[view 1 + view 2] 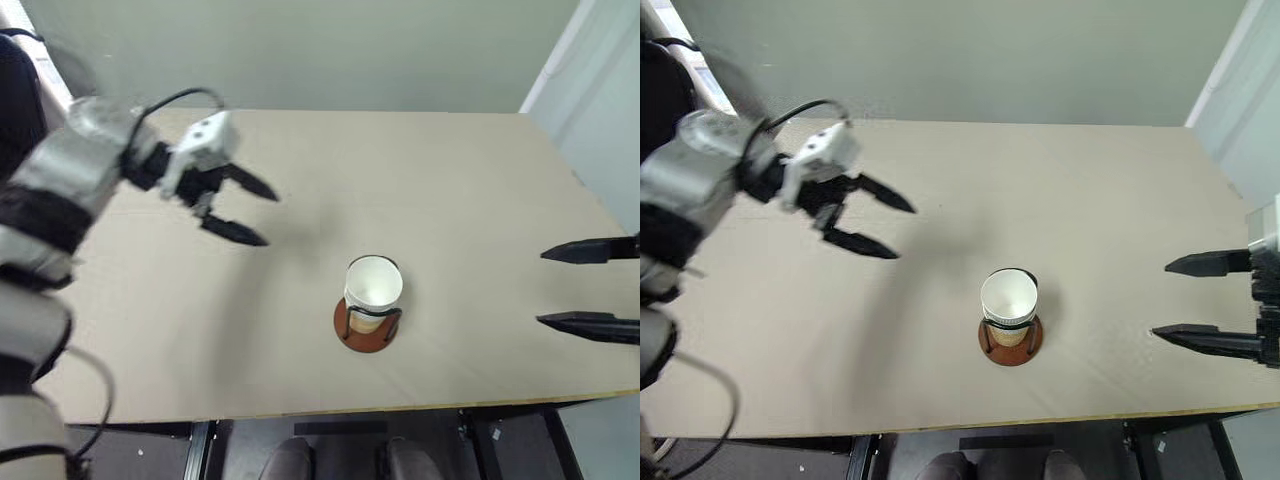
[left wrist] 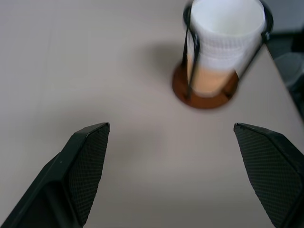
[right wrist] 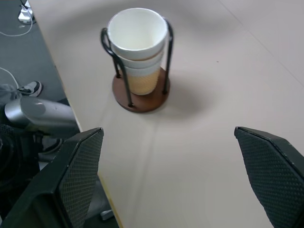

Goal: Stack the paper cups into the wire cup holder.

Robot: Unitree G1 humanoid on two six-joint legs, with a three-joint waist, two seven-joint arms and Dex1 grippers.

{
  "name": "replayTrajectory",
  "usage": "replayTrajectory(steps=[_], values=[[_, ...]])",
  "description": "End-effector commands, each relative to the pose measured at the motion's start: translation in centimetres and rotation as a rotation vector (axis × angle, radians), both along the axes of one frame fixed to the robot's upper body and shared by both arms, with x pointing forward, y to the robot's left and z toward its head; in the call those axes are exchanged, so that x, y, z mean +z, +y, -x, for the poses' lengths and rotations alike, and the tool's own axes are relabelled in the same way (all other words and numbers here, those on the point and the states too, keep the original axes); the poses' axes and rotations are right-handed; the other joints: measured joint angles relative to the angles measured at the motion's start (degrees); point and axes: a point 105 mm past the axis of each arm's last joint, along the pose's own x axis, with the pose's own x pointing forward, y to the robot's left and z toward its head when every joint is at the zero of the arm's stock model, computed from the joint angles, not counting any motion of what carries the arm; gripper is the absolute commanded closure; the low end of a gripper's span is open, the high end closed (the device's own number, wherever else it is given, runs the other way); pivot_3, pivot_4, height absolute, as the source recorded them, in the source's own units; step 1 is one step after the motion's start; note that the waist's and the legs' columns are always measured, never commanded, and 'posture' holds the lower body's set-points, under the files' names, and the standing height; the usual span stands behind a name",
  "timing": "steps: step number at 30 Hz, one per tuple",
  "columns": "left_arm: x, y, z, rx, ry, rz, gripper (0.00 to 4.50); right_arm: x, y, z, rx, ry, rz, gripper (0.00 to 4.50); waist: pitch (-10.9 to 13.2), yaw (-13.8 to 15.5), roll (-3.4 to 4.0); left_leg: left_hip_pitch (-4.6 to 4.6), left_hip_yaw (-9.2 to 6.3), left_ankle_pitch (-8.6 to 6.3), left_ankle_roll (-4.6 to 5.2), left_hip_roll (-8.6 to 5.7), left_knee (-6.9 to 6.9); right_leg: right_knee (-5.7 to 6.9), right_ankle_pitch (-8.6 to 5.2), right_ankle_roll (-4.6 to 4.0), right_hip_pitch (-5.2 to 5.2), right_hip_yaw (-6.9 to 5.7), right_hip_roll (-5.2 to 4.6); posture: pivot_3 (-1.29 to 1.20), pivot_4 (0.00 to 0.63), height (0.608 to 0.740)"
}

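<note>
Your paper cups (image 3: pixel 137 45) sit nested in the wire cup holder (image 3: pixel 140 97), upright near the front edge of the table (image 1: pixel 460 200) — white rims stacked above the black wire loops. Your left gripper (image 1: pixel 240 212) hangs over the table's left side, fingers spread, holding nothing. Your right gripper (image 1: pixel 1185 300) waits at the right edge — fingers apart, empty too, well clear of the holder.

Lone obstacle mid-table (image 1: pixel 300 340): wire cup holder (image 1: pixel 366 325).
</note>
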Motion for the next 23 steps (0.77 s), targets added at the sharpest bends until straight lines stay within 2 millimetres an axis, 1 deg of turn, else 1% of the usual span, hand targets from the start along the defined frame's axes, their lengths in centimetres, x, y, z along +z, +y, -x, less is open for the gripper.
replayTrajectory(steps=[1,3,5,9,17,23], values=[[2.1,1.9,2.3,0.044,0.007,0.083,0.03,0.6,-2.5,-0.5,-0.063,-0.016,0.004,0.0,0.0,0.5,-0.02,0.0,-0.05,0.0,0.0,-0.02,-0.02,0.0,-0.01,-0.05,0.01,-0.05,0.09,0.0,0.15,0.74],[1.9,3.7,3.0,0.125,0.036,0.137,0.03,0.5,-3.8,-0.6,-0.097,0.003,-0.027,0.0,0.0,0.7,0.01,0.09,-0.13,0.0,0.0,-0.04,-0.02,0.04,-0.08,-0.23,0.12,0.02,-0.08,0.0,0.15,0.74],[1.5,4.6,3.3,0.171,0.045,0.155,0.03,0.4,-4.6,-0.7,-0.115,0.015,-0.036,0.0,0.0,0.9,0.01,0.27,-0.11,0.01,-0.02,-0.04,-0.06,0.16,-0.14,-0.37,0.27,0.06,-0.09,0.0,0.15,0.74],[0.4,6.1,3.3,0.248,0.065,0.186,0.03,0.1,-5.1,-1.2,-0.101,0.034,-0.046,0.0,0.0,0.5,0.0,0.52,-0.11,0.04,-0.08,0.04,-0.07,0.26,-0.2,-0.5,0.45,0.06,-0.04,0.0,0.15,0.74],[-1.0,7.7,3.3,0.308,0.079,0.206,0.03,-0.4,-4.9,-1.8,-0.064,0.048,-0.064,0.0,0.0,-0.2,0.01,0.53,-0.07,0.05,-0.11,0.05,-0.11,0.31,-0.21,-0.54,0.41,0.08,-0.03,0.0,0.15,0.74],[-1.8,8.3,3.5,0.325,0.077,0.203,0.03,-0.7,-4.8,-2.3,-0.06,0.053,-0.069,0.0,0.0,-0.2,0.01,0.51,-0.08,0.02,-0.15,0.06,-0.19,0.24,-0.2,-0.54,0.38,0.08,-0.02,0.0,0.15,0.74]])
